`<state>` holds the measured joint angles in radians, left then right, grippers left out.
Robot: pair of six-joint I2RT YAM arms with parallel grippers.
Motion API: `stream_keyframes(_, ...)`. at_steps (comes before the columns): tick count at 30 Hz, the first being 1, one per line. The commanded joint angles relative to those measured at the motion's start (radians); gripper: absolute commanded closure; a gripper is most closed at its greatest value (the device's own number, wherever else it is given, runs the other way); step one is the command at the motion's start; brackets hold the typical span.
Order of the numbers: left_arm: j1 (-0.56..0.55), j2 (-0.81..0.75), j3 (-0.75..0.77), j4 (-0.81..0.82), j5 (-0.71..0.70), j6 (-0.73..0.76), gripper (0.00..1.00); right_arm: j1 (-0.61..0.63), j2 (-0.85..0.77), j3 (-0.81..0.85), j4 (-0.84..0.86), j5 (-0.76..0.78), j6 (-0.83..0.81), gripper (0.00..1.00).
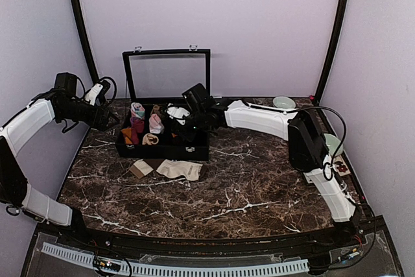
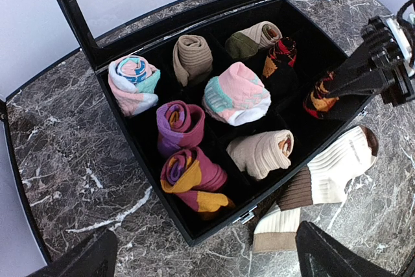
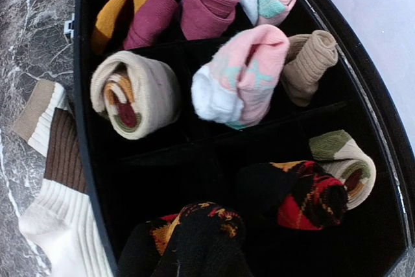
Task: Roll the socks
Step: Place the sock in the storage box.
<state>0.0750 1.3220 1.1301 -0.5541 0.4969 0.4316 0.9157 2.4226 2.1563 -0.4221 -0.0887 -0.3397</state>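
A black argyle sock roll [image 3: 194, 235] is held by my right gripper [image 3: 194, 261] low in the near right compartment of the black box [image 1: 162, 152]; it also shows in the left wrist view [image 2: 318, 98], with the right gripper [image 2: 334, 89] closed on it. A second black argyle roll [image 3: 311, 196] lies in the neighbouring compartment. The cream socks with brown bands [image 1: 180, 168] lie flat on the table in front of the box, one beside the other [image 2: 337, 163]. My left gripper [image 1: 110, 120] hovers open and empty left of the box, its fingertips [image 2: 343, 254] wide apart.
The box lid [image 1: 167, 74] stands upright at the back. Other compartments hold pink [image 2: 237, 94], teal-pink [image 2: 133, 82], tan [image 2: 192, 58], purple [image 2: 180, 124] and maroon-mustard [image 2: 194, 176] bundles. Two bowls [image 1: 283, 102] [image 1: 332, 144] sit at the right.
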Motion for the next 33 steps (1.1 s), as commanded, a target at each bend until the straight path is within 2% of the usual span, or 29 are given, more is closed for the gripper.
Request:
stream_keyframes(1,0.005,-0.009,0.015,0.006,0.012,-0.016,0.01,-0.043,0.030,0.073,-0.036,-0.102,-0.059,1.00)
stream_keyframes(16,0.004,0.004,0.033,0.000,0.015,-0.021,0.01,-0.027,0.038,0.031,-0.016,-0.180,-0.053,1.00)
stream_keyframes(20,0.005,0.003,0.036,-0.001,0.015,-0.020,0.01,-0.018,0.051,0.021,-0.017,-0.154,-0.056,1.00)
stream_keyframes(25,0.005,-0.005,0.028,0.001,0.009,-0.021,0.01,-0.017,0.071,0.001,0.037,-0.022,-0.041,1.00)
stream_keyframes(28,0.005,-0.015,0.015,0.012,0.009,-0.021,0.01,-0.015,0.061,-0.025,0.103,-0.023,-0.035,1.00)
stream_keyframes(33,0.005,-0.009,0.023,-0.002,0.010,-0.016,0.01,-0.015,0.109,0.047,0.044,-0.030,-0.037,1.00)
